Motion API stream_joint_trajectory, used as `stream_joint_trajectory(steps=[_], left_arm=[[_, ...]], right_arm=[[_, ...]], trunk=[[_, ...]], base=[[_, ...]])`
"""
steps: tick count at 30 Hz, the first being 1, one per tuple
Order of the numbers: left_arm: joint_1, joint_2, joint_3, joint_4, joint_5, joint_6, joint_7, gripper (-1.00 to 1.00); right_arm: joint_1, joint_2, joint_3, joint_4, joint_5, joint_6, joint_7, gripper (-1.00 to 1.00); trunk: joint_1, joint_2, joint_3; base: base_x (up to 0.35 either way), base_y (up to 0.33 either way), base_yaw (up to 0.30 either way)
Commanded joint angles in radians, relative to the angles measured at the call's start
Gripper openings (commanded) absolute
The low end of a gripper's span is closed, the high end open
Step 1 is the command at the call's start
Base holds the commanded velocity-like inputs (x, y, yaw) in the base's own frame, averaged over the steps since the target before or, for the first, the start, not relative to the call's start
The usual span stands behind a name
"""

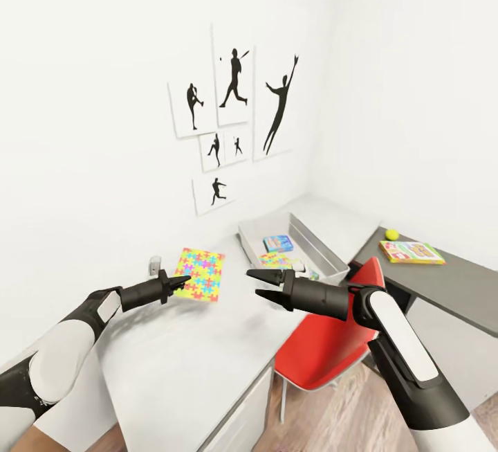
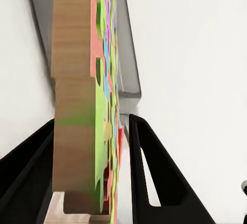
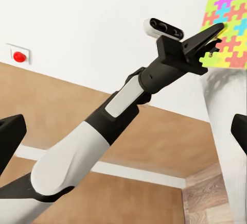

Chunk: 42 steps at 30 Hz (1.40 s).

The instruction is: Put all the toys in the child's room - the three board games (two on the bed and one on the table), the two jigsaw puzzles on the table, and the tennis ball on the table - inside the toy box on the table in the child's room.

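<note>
Red chair (image 1: 325,348) beside table (image 1: 207,362) — tucked.

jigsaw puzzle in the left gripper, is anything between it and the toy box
Nothing visible blocks it. The left gripper holds the jigsaw puzzle above the table, and bare tabletop lies between it and the toy box. The open right gripper hovers just beside that path.

No readable text anywhere. Board game (image 1: 411,252) on the dark desk and the one (image 1: 278,243) in the toy box (image 1: 325,251) carry print too small to read; wall pictures (image 1: 233,122) are silhouettes only.
</note>
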Motion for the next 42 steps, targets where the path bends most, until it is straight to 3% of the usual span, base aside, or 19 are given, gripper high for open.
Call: stream_joint_trajectory(steps=[1,9,17,23,25,28,33,38,42], left_arm=[[-0.001,0.001,0.005,0.000,-0.002,0.008,-0.003,-1.00],[-0.001,0.001,0.005,0.000,-0.002,0.007,-0.003,-1.00],[-0.001,0.024,0.009,0.000,-0.001,0.006,-0.010,-1.00],[-0.001,0.058,0.004,0.000,-0.003,0.006,-0.122,-1.00],[0.000,0.065,0.003,0.000,-0.004,0.006,-0.152,-1.00],[0.001,0.071,0.002,0.000,-0.004,0.007,-0.172,-1.00],[0.001,0.084,0.001,0.000,-0.005,0.008,-0.225,-1.00],[0.002,0.100,-0.001,-0.001,-0.010,0.009,-0.347,-1.00],[0.002,0.116,0.000,-0.001,-0.011,0.007,-0.376,-1.00]], right_arm=[[-0.001,0.000,0.001,0.000,-0.010,0.000,-0.010,1.00],[-0.001,0.000,0.001,0.000,-0.009,0.000,-0.011,1.00],[-0.001,-0.001,0.000,0.000,-0.009,0.000,-0.010,1.00],[-0.001,-0.012,-0.009,-0.001,-0.009,0.000,-0.009,1.00],[-0.001,-0.025,-0.025,-0.001,-0.009,0.003,-0.007,1.00],[0.000,-0.064,-0.047,-0.001,-0.010,0.006,0.008,1.00],[0.002,-0.124,-0.056,0.001,-0.009,0.006,0.126,1.00],[0.002,-0.158,-0.057,0.009,-0.008,0.000,0.157,1.00],[0.018,-0.179,-0.064,0.011,0.002,-0.009,0.160,1.00]], trunk=[[-0.003,0.006,0.001],[-0.034,0.062,0.026],[-0.061,0.111,0.048],[-0.061,0.111,0.048],[-0.061,0.111,0.048],[-0.061,0.111,0.048],[-0.061,0.111,0.048],[-0.061,0.111,0.048],[-0.061,0.111,0.048]], base=[[0.000,0.000,-0.276],[0.000,0.000,-0.276],[0.000,0.000,-0.276],[0.000,0.000,-0.276],[0.000,0.000,-0.276],[0.000,0.000,-0.276],[0.000,0.000,-0.254],[0.000,0.000,-0.103],[0.000,0.000,-0.013]])
